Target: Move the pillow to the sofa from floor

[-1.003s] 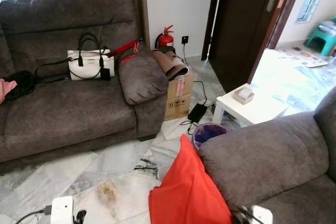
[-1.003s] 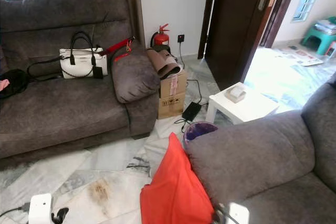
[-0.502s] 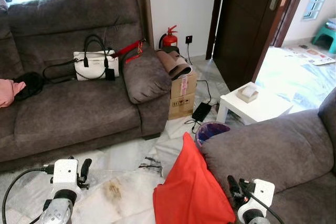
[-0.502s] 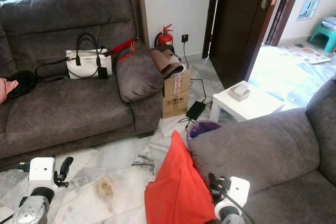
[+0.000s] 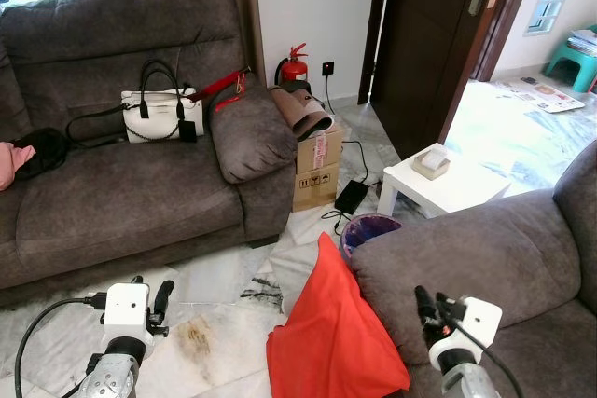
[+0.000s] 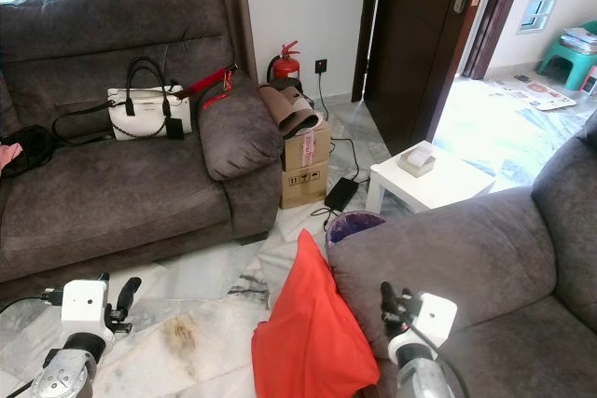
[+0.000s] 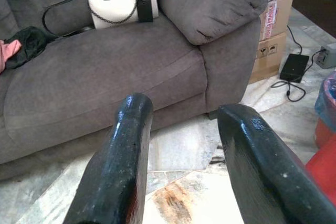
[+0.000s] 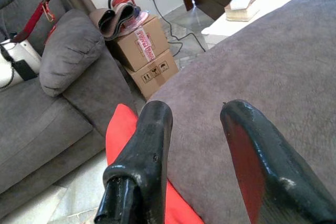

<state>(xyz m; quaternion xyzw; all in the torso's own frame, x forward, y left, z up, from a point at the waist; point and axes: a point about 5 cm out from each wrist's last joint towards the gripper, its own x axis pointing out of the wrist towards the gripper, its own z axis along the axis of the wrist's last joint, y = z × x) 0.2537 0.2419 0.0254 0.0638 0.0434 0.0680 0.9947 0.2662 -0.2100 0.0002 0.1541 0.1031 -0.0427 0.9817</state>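
Note:
A red pillow (image 5: 331,328) stands on the marble floor, leaning against the armrest of the grey sofa (image 5: 466,249) on my right. A second grey sofa (image 5: 121,193) stands to the left and ahead. My left gripper (image 5: 154,294) hovers low over the floor, left of the pillow, open and holding nothing; it points at the left sofa's seat (image 7: 105,72). My right gripper (image 5: 431,308) is open too, above the right sofa's armrest and just right of the pillow (image 8: 121,129).
A white handbag (image 5: 157,114) and dark items lie on the left sofa. Beyond its armrest are a cardboard box (image 5: 317,170), a fire extinguisher (image 5: 296,67) and a power adapter (image 5: 351,197). A purple bin (image 5: 368,228) and a white side table (image 5: 448,188) stand behind the pillow.
Both arms have risen into view at the bottom over the last second, grippers open. The camera has shifted slightly. The pillow lies where it was.

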